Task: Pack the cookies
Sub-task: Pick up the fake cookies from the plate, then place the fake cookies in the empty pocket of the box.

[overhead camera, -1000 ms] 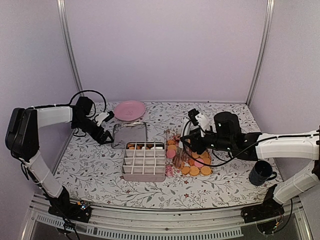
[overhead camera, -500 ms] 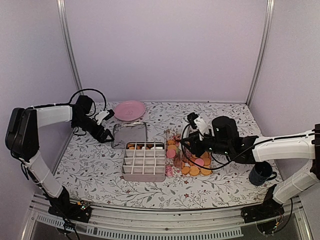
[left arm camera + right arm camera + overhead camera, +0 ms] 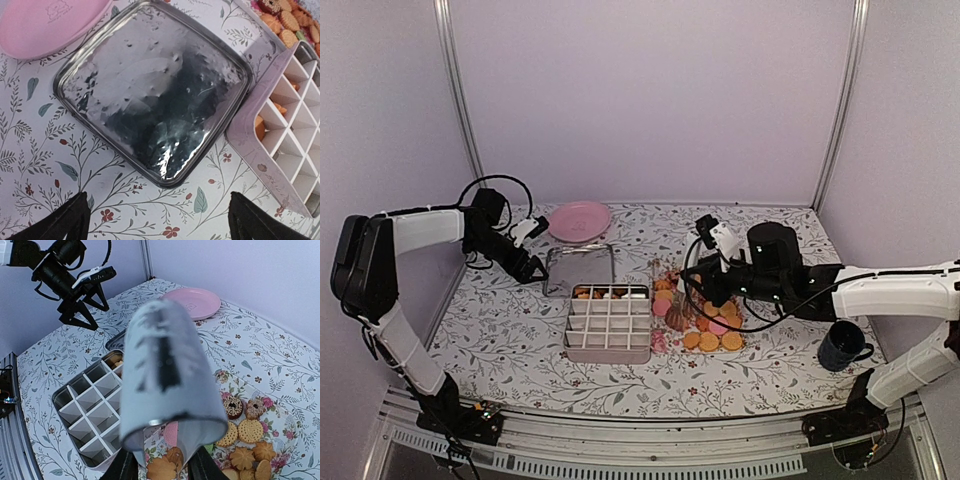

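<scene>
The cookies (image 3: 715, 335) lie in a heap on a flowered sheet right of the pink divided box (image 3: 608, 345); a few sit in the box's back row (image 3: 595, 293). My right gripper (image 3: 689, 270) hangs well above the heap's left edge. In the right wrist view its dark fingers (image 3: 126, 467) stand either side of an orange cookie (image 3: 161, 469), a brown one and a pink one (image 3: 172, 432). The fingertips are cut off by the frame edge, but they hold a pale grey thing. My left gripper (image 3: 160, 220) is open over bare tablecloth, next to the metal lid (image 3: 155, 95).
A blurred pale grey thing in the right gripper (image 3: 167, 370) blocks much of the right wrist view. The pink plate (image 3: 578, 219) sits at the back, with the metal lid (image 3: 579, 268) between it and the box. A dark mug (image 3: 842, 345) stands at the right.
The right gripper rose slightly and its jaws have narrowed. The left arm has stayed still.
</scene>
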